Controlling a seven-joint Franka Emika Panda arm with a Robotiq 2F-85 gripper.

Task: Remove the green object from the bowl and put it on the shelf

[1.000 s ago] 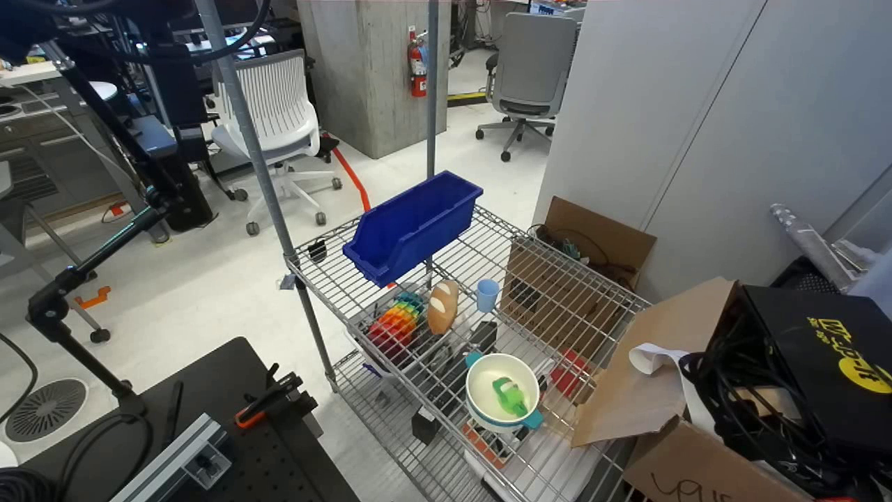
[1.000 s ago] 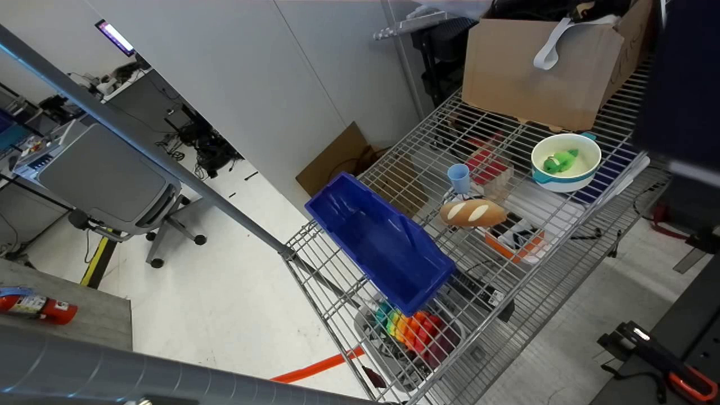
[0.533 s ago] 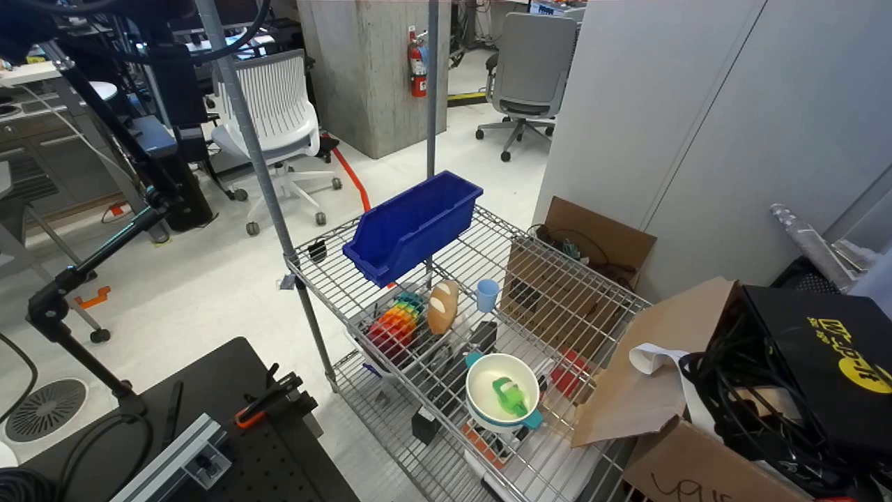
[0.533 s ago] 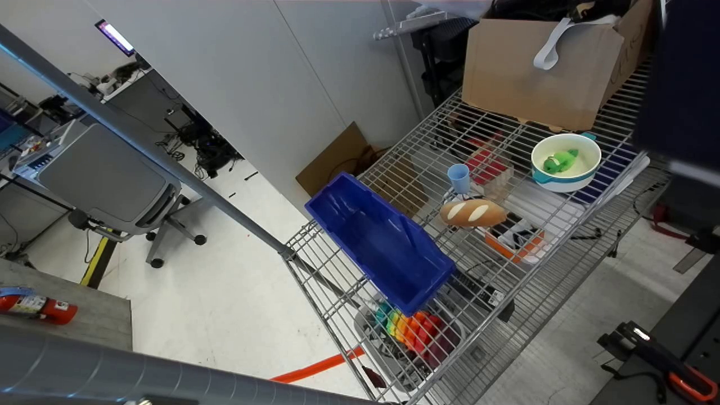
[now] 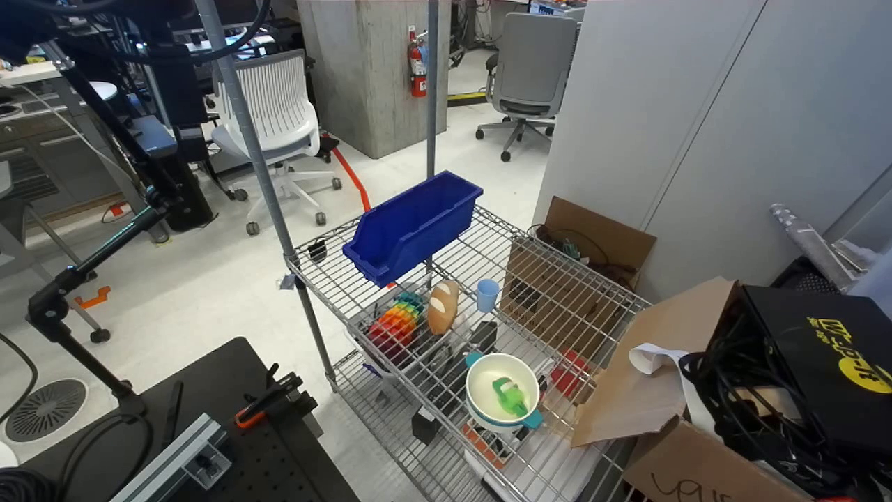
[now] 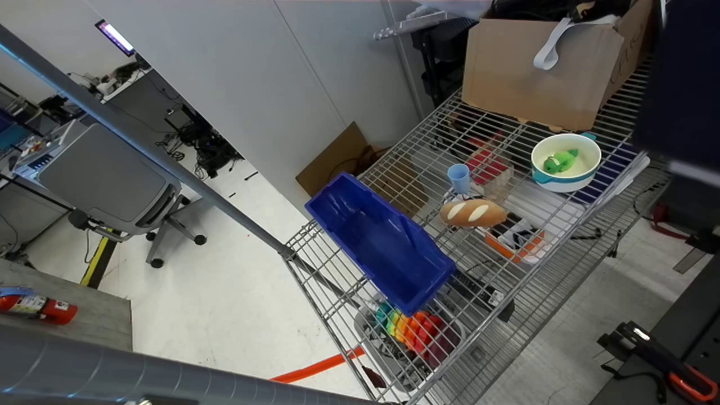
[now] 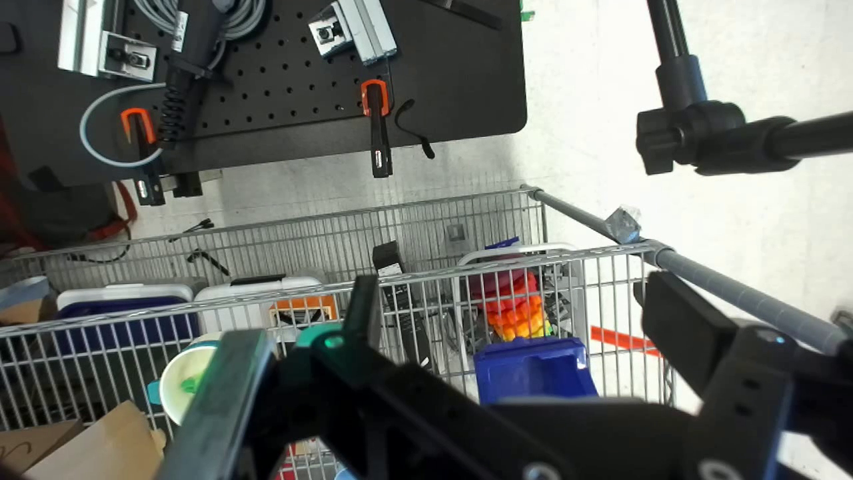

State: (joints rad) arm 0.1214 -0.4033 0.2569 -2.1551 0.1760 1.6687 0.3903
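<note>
Shows the green object (image 5: 511,397) inside the bowl (image 5: 481,380) in both exterior views, near the edge of the shelf (image 6: 427,157); only in the wrist view, shows the gripper (image 7: 520,322) with jaws wide apart, partly hiding the bowl; in an exterior view, leaves room between the light-blue cup (image 5: 487,295), left, and the cardboard box (image 5: 648,376), right

A brown bread loaf (image 6: 473,213) with cream slashes is lying near a round light-blue cup (image 6: 459,180); a long blue plastic bin (image 6: 382,242) is resting nearby, and a brown cardboard box (image 6: 523,79) is standing well apart from the bin.
</note>
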